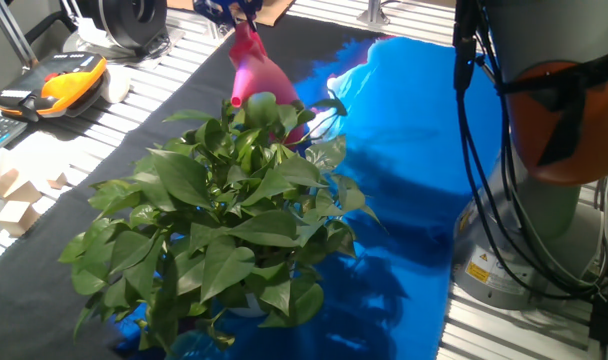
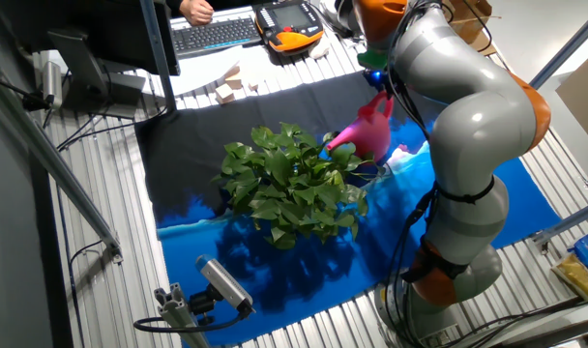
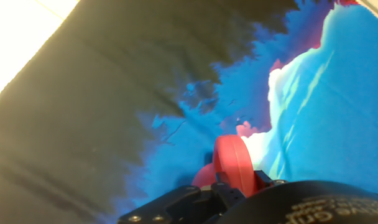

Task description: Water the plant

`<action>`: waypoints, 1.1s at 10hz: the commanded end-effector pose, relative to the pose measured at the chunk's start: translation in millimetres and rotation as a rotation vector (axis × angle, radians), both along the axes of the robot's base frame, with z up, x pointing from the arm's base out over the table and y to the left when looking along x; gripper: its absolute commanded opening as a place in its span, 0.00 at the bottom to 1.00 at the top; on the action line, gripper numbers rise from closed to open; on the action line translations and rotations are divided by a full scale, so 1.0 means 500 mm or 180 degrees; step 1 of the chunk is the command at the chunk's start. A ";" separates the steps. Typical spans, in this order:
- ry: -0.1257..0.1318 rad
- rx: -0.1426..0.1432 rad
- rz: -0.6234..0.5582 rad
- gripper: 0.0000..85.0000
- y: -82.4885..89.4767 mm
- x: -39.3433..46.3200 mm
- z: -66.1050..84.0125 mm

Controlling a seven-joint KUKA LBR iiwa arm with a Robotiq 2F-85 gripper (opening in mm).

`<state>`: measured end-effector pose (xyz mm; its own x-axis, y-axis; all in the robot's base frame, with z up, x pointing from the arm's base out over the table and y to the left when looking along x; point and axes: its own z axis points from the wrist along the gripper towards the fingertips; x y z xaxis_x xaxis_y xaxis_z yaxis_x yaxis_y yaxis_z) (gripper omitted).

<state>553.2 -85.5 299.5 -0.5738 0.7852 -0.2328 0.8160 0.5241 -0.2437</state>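
Observation:
The plant (image 1: 224, 215) is a wide bush of glossy green leaves standing where the black cloth meets the blue cloth; it also shows in the other fixed view (image 2: 289, 184). A pink watering can (image 1: 261, 72) hangs tilted just behind the plant, its spout end among the top leaves (image 2: 344, 143). My gripper (image 1: 236, 10) is opening at the can's upper part at the frame's top edge. In the hand view the can's red-pink handle (image 3: 231, 160) rises from between my fingers, over the cloths. No water is visible.
The arm's base (image 1: 544, 200) and cables stand right of the blue cloth (image 1: 414, 150). An orange pendant (image 1: 69, 75) and wooden blocks (image 1: 14, 200) lie at the left. A keyboard (image 2: 212, 34) and a person's hand sit beyond. A camera mount (image 2: 221, 285) stands near the front edge.

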 end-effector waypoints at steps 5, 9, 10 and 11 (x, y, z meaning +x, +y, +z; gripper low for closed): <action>0.0006 -0.0170 -0.0097 0.00 -0.003 -0.024 0.014; -0.0013 0.0031 -0.0014 0.00 -0.002 -0.024 0.013; -0.0021 0.0093 0.0020 0.00 -0.002 -0.024 0.013; -0.0023 0.0130 0.0074 0.00 -0.002 -0.024 0.013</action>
<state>541.4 -86.6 306.2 -0.5888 0.7819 -0.2050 0.8065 0.5514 -0.2132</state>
